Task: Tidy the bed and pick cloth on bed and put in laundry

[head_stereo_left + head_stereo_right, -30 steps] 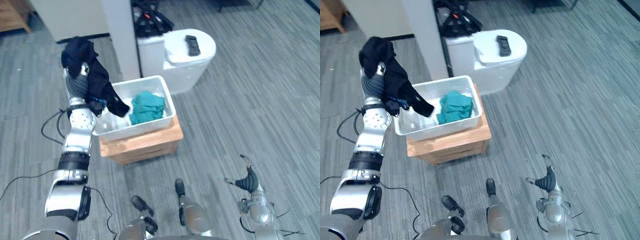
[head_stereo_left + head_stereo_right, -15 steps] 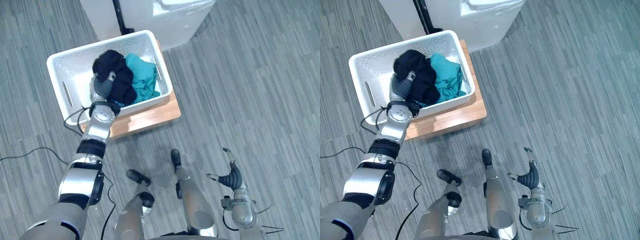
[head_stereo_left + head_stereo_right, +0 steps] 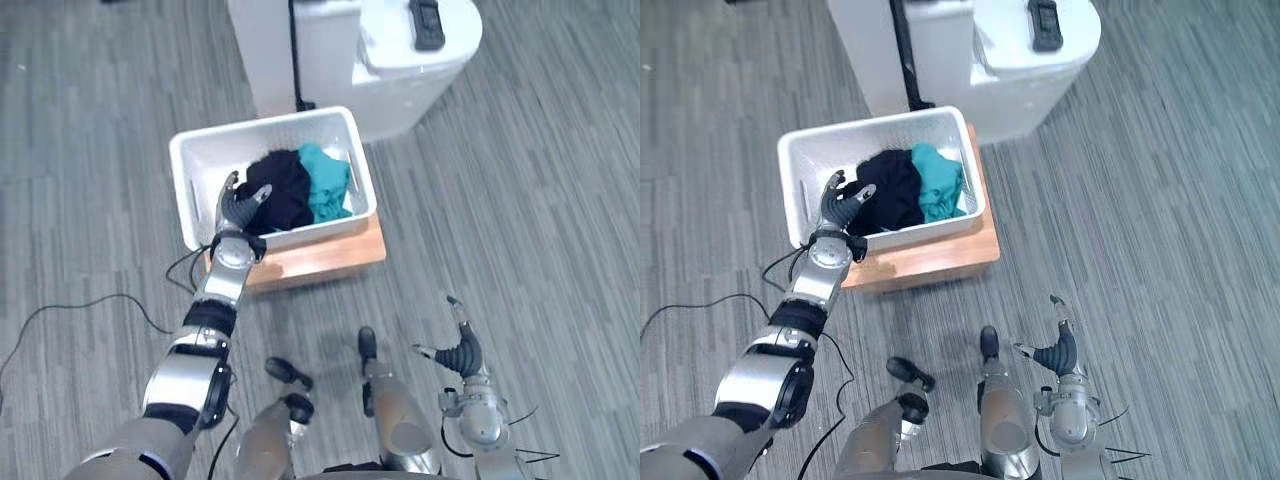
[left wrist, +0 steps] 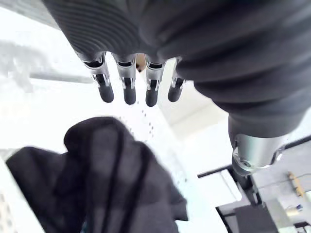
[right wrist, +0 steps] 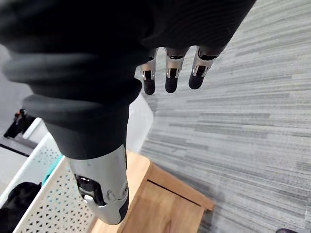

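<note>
The dark cloth (image 3: 283,190) lies in the middle of the white basket (image 3: 262,125), heaped loosely, its right side touching a teal cloth (image 3: 328,185) that fills the basket's right end. The basket sits on a wooden stand (image 3: 325,257) on the floor. The left hand (image 3: 240,208) is inside the basket at its near edge, just left of the dark cloth. Its fingers (image 4: 129,87) are straight and spread, and they hold nothing; in the left wrist view the cloth lies free below them. The right hand (image 3: 464,352) hangs low over the floor, well apart from the basket, with its fingers (image 5: 167,77) relaxed and empty. Behind the basket stands a white unit (image 3: 400,75) with a black remote (image 3: 425,20) on top.
</note>
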Motion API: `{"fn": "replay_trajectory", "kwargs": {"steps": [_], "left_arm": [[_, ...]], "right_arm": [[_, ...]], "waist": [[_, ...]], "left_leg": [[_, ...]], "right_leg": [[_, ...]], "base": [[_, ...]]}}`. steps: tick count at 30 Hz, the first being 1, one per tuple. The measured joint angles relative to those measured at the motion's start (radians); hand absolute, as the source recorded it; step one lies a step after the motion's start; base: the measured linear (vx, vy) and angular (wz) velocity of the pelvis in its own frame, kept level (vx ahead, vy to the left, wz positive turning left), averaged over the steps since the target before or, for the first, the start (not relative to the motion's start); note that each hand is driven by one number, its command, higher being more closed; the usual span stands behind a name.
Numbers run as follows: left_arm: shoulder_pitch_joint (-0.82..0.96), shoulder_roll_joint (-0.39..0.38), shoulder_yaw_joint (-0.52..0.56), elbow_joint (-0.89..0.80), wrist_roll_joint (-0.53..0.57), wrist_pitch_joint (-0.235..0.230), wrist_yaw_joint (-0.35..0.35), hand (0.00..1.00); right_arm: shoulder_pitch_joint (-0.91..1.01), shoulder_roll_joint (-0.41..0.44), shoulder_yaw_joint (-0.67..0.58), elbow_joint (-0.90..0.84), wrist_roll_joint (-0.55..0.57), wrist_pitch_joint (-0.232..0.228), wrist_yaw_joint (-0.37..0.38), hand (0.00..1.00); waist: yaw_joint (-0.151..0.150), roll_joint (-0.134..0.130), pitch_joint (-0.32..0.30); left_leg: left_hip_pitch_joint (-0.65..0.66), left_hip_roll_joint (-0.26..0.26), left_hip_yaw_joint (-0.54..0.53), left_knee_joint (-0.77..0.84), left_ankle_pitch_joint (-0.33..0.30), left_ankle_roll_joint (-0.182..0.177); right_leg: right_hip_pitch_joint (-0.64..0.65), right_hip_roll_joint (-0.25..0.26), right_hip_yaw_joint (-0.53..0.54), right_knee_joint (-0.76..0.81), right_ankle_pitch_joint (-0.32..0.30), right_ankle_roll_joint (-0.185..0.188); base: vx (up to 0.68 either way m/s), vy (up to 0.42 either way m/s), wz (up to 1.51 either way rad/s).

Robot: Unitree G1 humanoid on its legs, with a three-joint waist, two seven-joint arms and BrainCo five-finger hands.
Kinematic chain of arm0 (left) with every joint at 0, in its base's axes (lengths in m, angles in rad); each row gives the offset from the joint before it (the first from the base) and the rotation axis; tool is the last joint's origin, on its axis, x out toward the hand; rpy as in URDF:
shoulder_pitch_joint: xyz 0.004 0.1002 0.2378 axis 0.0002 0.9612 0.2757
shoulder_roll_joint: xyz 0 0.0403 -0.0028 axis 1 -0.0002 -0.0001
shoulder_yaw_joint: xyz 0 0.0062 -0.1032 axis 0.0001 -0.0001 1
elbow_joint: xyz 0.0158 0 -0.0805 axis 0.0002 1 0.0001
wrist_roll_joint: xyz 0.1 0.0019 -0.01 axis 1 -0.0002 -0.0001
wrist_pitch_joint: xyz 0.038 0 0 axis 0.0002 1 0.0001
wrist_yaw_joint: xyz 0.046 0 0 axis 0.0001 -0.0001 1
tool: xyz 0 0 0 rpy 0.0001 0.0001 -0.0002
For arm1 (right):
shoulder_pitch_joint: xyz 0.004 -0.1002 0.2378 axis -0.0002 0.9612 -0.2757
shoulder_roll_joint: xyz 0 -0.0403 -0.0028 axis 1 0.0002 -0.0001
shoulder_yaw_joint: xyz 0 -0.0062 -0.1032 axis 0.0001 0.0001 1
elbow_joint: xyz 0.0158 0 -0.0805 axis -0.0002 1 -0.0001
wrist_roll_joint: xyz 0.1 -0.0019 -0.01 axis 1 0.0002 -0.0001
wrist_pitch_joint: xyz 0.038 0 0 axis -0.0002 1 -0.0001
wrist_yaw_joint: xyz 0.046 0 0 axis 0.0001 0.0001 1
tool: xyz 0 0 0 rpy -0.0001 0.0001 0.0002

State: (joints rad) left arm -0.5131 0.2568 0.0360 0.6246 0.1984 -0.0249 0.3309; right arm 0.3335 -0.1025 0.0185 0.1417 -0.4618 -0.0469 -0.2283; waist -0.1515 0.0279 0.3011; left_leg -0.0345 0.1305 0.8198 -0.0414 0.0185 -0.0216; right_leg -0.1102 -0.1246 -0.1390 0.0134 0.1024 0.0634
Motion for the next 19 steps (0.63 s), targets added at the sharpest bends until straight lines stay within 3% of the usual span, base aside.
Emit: {"fn": "replay_trajectory", "kwargs": {"steps": [4, 8, 10, 14, 15, 19], "left_arm": [[0.181, 0.003, 0.045, -0.132, -0.01, -0.027, 0.004, 0.0], [0.33, -0.009, 0.085, -0.175, -0.084, -0.041, 0.0, 0.0], [0.445, -0.044, 0.103, -0.159, -0.147, -0.051, -0.021, 0.0], [0.586, -0.122, 0.211, 0.053, -0.186, -0.044, -0.08, 0.0], [0.644, -0.158, 0.285, 0.182, -0.19, -0.024, -0.096, 0.0], [0.735, -0.25, 0.408, 0.34, -0.184, 0.02, -0.114, 0.0]], "right_arm": [[0.0, 0.022, -0.059, 0.18, 0.001, 0.013, 0.018, 0.0], [-0.035, 0.023, -0.112, 0.312, 0.021, 0.021, 0.031, 0.0], [-0.049, 0.031, -0.149, 0.4, 0.03, 0.036, 0.038, 0.0], [-0.086, 0.05, -0.2, 0.516, 0.071, 0.057, 0.054, 0.0], [-0.105, 0.066, -0.215, 0.558, 0.084, 0.058, 0.057, 0.0], [-0.123, 0.086, -0.279, 0.64, 0.122, 0.059, 0.057, 0.0]], "waist": [[0.005, 0.012, -0.085], [0.013, 0.011, -0.114], [0.041, 0.006, -0.139], [0.061, -0.004, -0.173], [0.064, -0.012, -0.18], [0.112, -0.019, -0.203]], "left_leg": [[0.043, -0.025, -0.082, -0.062, 0.045, -0.007], [0.069, -0.03, -0.128, -0.062, 0.055, 0.001], [0.085, -0.031, -0.138, -0.062, 0.055, 0.001], [0.103, -0.035, -0.148, -0.062, 0.055, 0.001], [0.122, -0.038, -0.146, -0.062, 0.053, -0.001], [0.137, -0.044, -0.134, -0.063, 0.039, -0.002]], "right_leg": [[0.072, -0.001, -0.053, -0.009, -0.048, 0.003], [0.114, -0.006, -0.082, 0.006, -0.081, 0.004], [0.126, -0.003, -0.087, 0.011, -0.096, 0.005], [0.145, -0.012, -0.093, 0.019, -0.113, 0.006], [0.161, -0.015, -0.092, 0.019, -0.119, 0.007], [0.173, -0.02, -0.08, 0.018, -0.128, 0.016]], "base": [[0.04, -0.037, 0.52], [0.02, -0.01, 0.35], [0.0, -0.003, 0.14], [0.01, 0.017, 0.09], [0.0, 0.047, -0.02], [-0.01, 0.028, -0.04]]}}
